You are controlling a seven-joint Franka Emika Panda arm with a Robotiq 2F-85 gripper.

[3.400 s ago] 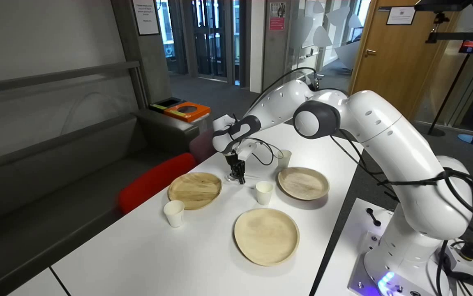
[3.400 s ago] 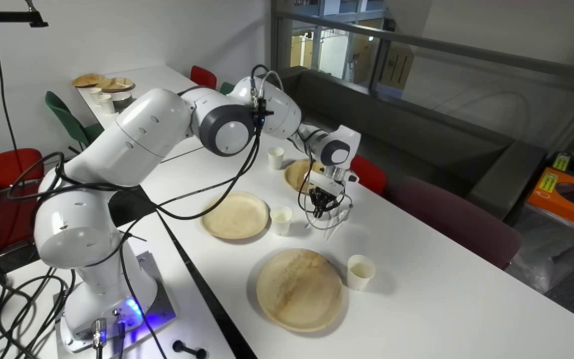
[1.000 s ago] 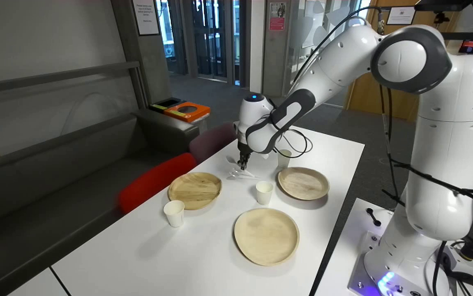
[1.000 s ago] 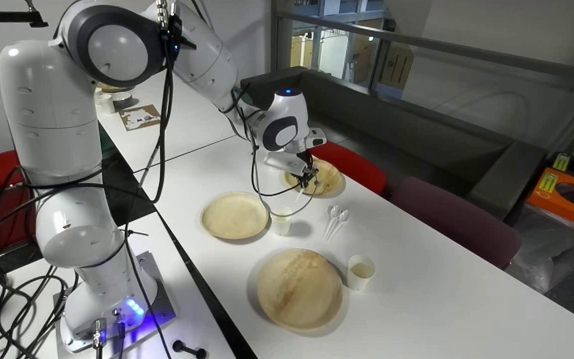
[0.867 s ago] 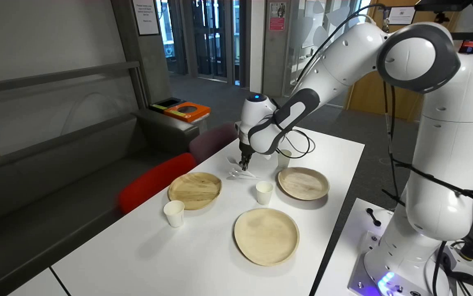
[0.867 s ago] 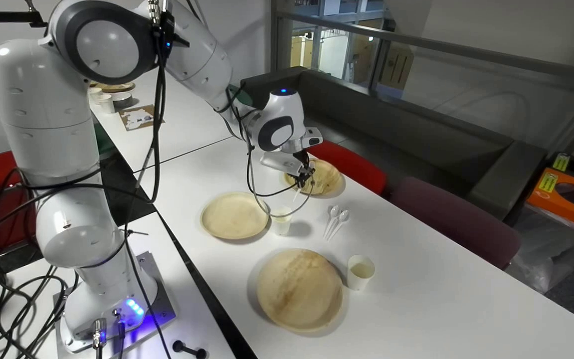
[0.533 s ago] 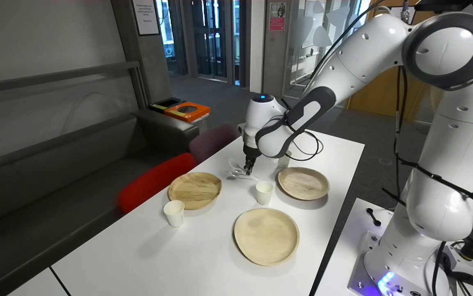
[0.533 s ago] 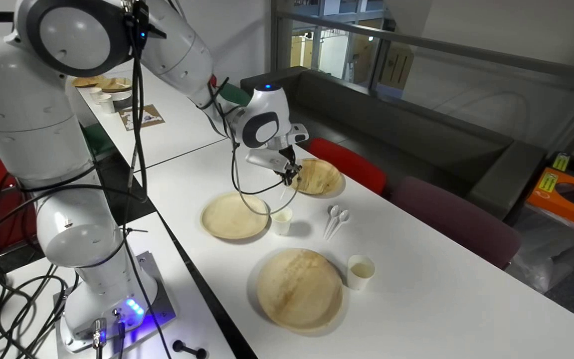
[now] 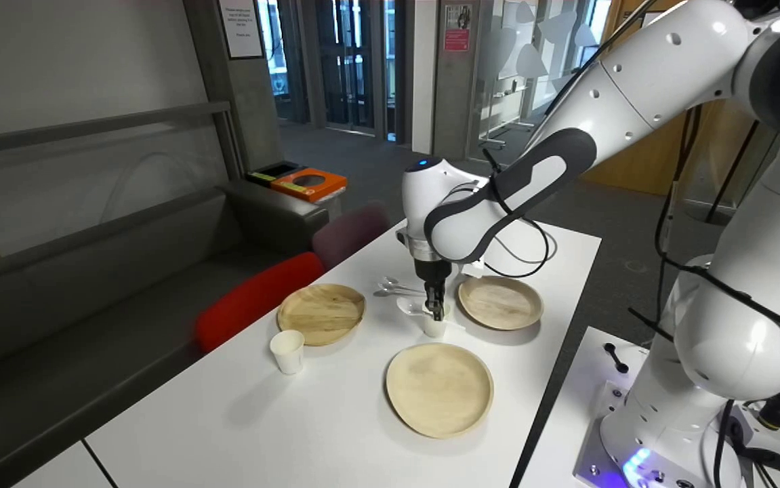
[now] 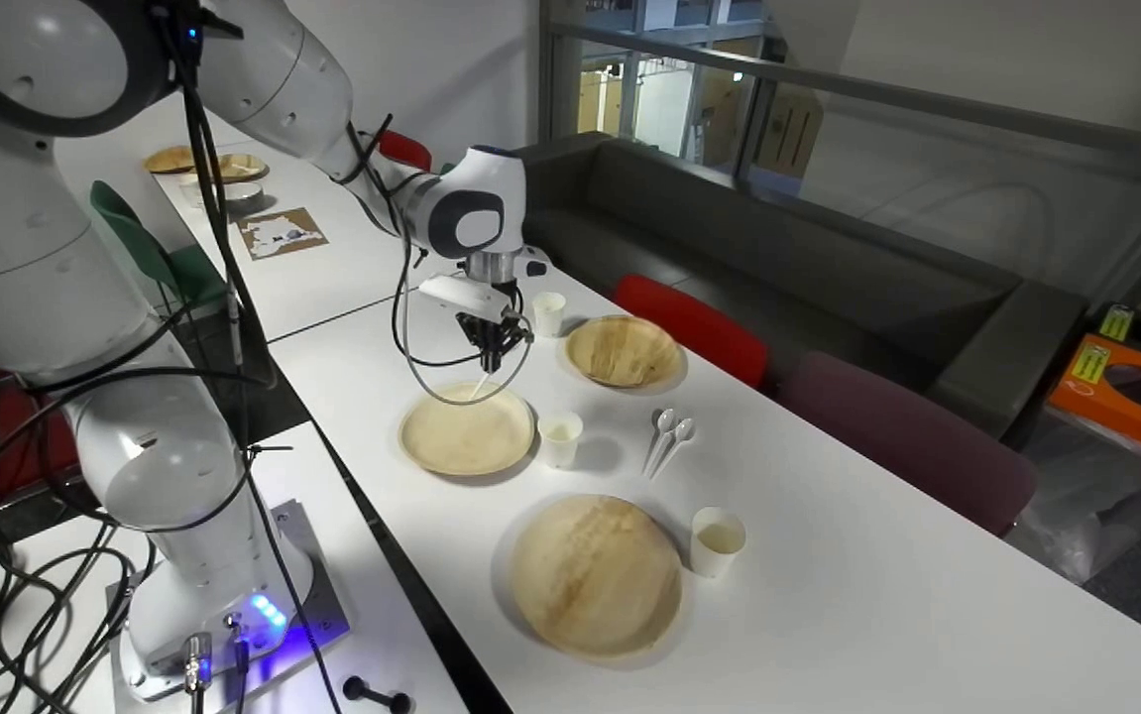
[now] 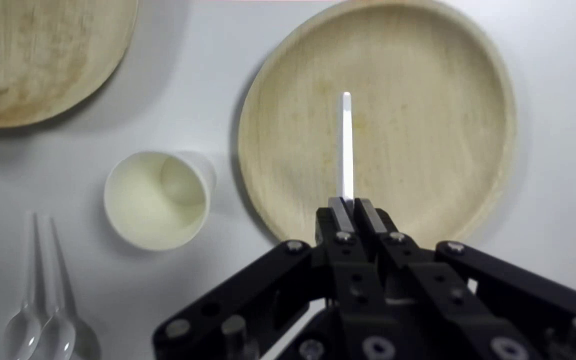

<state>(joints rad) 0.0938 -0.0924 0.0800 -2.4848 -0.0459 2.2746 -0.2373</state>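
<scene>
Spoon (image 11: 347, 150), white and thin, is gripped by the tool (image 11: 352, 204), whose fingers are closed upon it; its handle points out above a round wooden plate (image 11: 398, 100), while in an exterior view its rounded end comes out at the opposite side of the tool; just beside this plate stands a white cup (image 11: 155, 200) (upright, with its mouth facing up); two other spoons (image 11: 58, 327) lie side by side on the tabletop (image 10: 877, 595); near them are a second plate (image 10: 595, 575) and a second cup (image 10: 717, 540); a third plate (image 10: 625, 352) has a third cup (image 10: 549, 315) beside it; along the tabletop's edge there is a red chair (image 10: 694, 317), and behind it a grey sofa (image 10: 808, 238).
</scene>
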